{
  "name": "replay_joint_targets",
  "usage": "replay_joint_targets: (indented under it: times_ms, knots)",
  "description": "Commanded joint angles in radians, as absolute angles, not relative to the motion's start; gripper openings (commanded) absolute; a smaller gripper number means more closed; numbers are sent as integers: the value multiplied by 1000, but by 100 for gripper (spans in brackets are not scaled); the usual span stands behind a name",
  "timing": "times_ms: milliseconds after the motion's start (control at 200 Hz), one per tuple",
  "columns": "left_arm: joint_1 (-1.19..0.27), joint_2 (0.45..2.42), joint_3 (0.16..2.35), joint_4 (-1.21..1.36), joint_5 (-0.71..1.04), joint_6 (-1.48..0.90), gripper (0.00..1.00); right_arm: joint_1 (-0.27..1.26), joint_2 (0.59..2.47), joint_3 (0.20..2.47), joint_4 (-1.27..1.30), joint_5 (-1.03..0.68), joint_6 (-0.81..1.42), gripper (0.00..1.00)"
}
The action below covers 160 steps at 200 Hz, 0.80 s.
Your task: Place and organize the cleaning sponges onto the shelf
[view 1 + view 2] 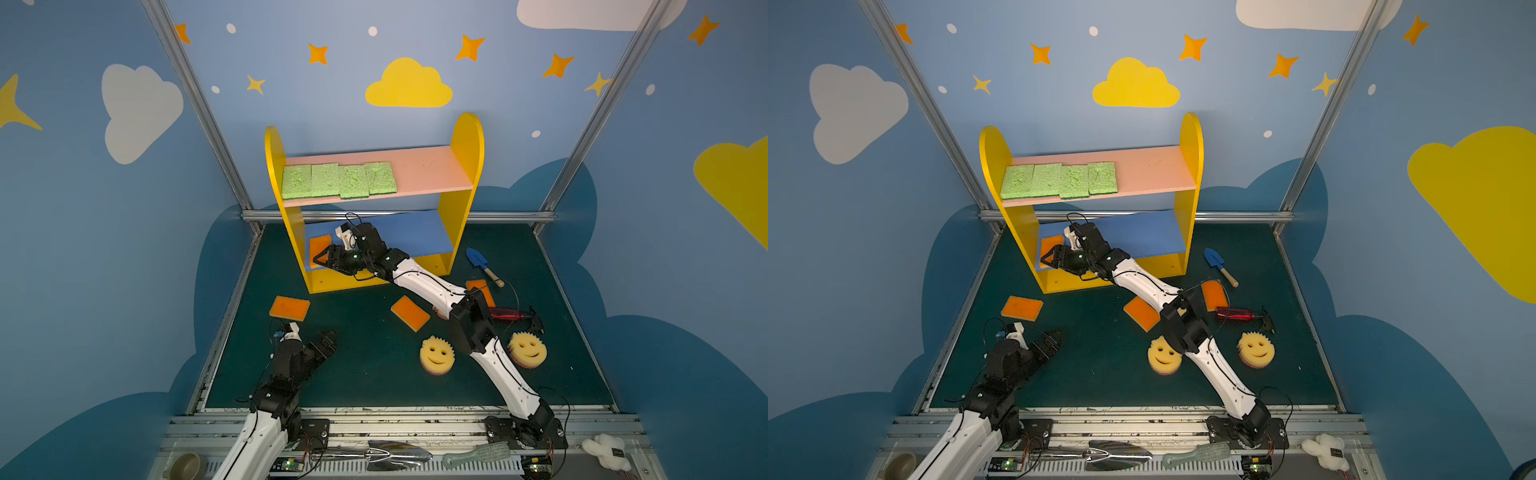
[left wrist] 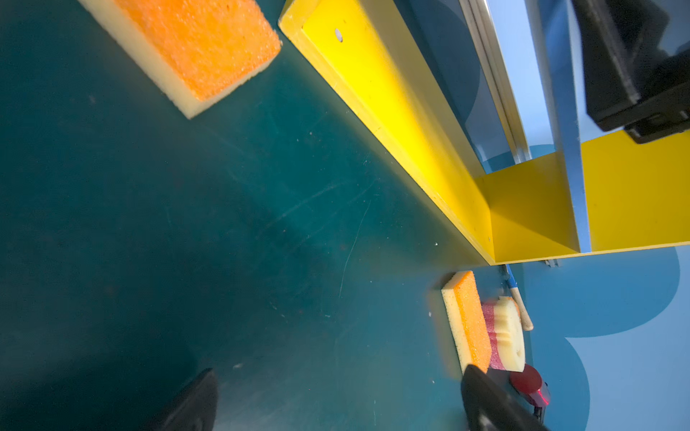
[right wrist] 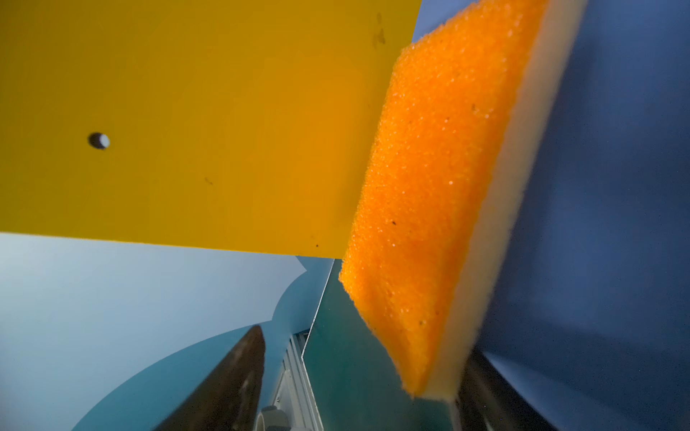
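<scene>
Four green sponges [image 1: 338, 180] lie flat in a touching row on the left part of the pink upper board [image 1: 428, 170] of the shelf [image 1: 468, 141], in both top views. Right gripper [image 1: 321, 257] reaches across the middle to the left end of the blue lower board [image 1: 415, 232], at the shelved orange sponge [image 1: 319, 246]. Three loose orange sponges [image 1: 289, 308] and three smiley sponges [image 1: 436, 355] lie on the green mat [image 1: 365, 374]. Left gripper [image 1: 327, 340] hovers at front left, near one loose sponge.

Left wrist view: left gripper [image 2: 339, 401] fingers wide apart, nothing between them, mat below.

Right wrist view: shelved orange sponge [image 3: 429, 186] lies yellow side to the blue lower board [image 3: 616, 186], just beside the yellow side panel [image 3: 186, 112]. Right gripper [image 3: 358, 384] jaws parted: one finger well clear of the sponge, the other at its edge, so not clamped.
</scene>
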State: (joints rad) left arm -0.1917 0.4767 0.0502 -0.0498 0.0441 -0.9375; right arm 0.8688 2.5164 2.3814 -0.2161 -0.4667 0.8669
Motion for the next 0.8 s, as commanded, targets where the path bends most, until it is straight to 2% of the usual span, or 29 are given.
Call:
replay_joint_targets:
  times_ms: [0,290,591,796]
  knots:
    - [-189,497,78,-17,61,-917,100,875,2467,2395,-355,-416,775,76]
    - [-189,556,98,12,67,-910,100,879,2425,2395,-429,-351,675,78]
    - [-189,582,99,20,75,-909,99,870,2390,2320,-394,-365,683,77]
    - [-189,560,96,6,71,-908,100,852,2321,2178,-252,-410,762,62]
